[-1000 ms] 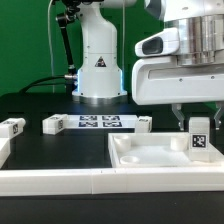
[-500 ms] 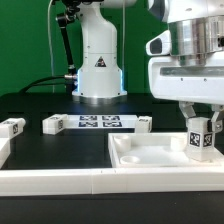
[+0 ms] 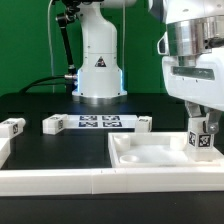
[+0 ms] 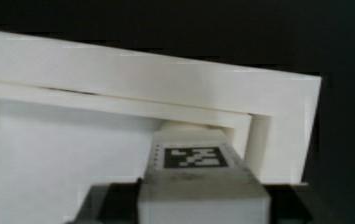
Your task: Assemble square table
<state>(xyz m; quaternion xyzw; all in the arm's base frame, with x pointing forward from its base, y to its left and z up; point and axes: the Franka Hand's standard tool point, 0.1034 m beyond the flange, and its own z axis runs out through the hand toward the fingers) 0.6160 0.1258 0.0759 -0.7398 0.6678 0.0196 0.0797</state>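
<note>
Exterior view: gripper (image 3: 201,128) jaws clamped on a leg (image 3: 201,143), upright between them, its foot below the jaws at the slab (image 3: 150,160) corner. Likely light, stiff, smooth plastic; hold flat sides high, squarely.

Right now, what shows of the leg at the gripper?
The leg is a short white block, plastic-looking, with black-and-white tags on at least two faces. It stands roughly upright, gripped by the gripper, at the corner of the table top on the exterior view's right, inside the raised rim. Whether it rests on the slab is unclear.
</note>
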